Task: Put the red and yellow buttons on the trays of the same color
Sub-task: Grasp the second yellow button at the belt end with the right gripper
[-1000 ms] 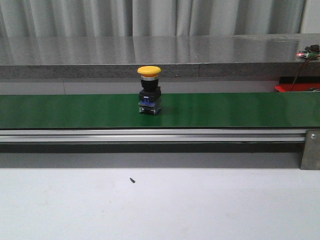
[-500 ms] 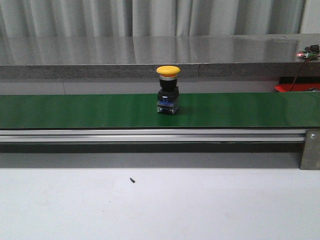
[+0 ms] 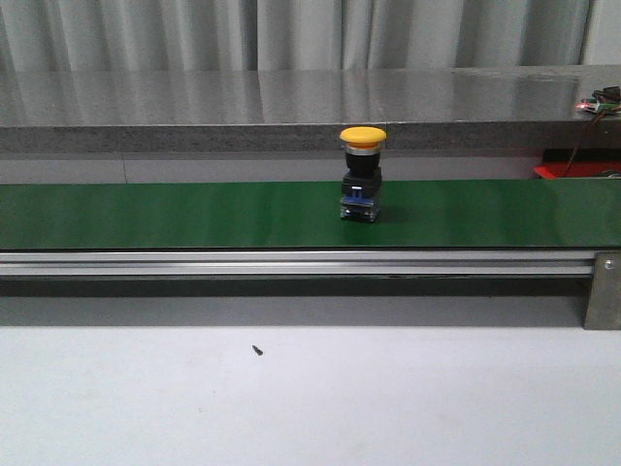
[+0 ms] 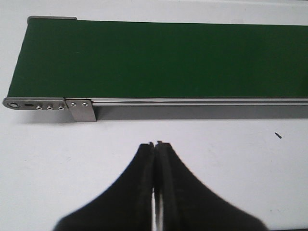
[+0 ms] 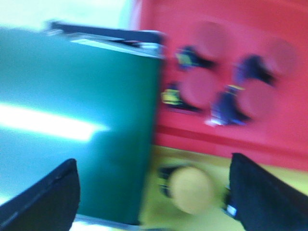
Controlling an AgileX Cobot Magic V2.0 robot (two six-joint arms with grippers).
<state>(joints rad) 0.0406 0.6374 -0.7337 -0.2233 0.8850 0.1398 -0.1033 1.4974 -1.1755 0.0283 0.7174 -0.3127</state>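
A yellow button (image 3: 362,175) with a black body stands upright on the green conveyor belt (image 3: 175,216) in the front view, right of centre. Neither gripper shows in that view. In the left wrist view my left gripper (image 4: 155,144) is shut and empty over the white table, near the belt's end (image 4: 159,57). The right wrist view is blurred. My right gripper (image 5: 153,161) is open above the belt's other end. Beyond it, a red tray (image 5: 240,14) holds several red buttons (image 5: 199,89). A yellow tray (image 5: 154,211) holds one yellow button (image 5: 192,188) between my fingers' line.
A grey ledge (image 3: 291,107) runs behind the belt, with curtains beyond. The belt's metal rail (image 3: 291,262) and bracket (image 3: 602,291) face the white table. A corner of the red tray (image 3: 572,170) and some wiring (image 3: 600,99) show at the far right.
The yellow button has travelled to the right along the belt, from left of centre to right of centre. Nothing else in the front view has moved.
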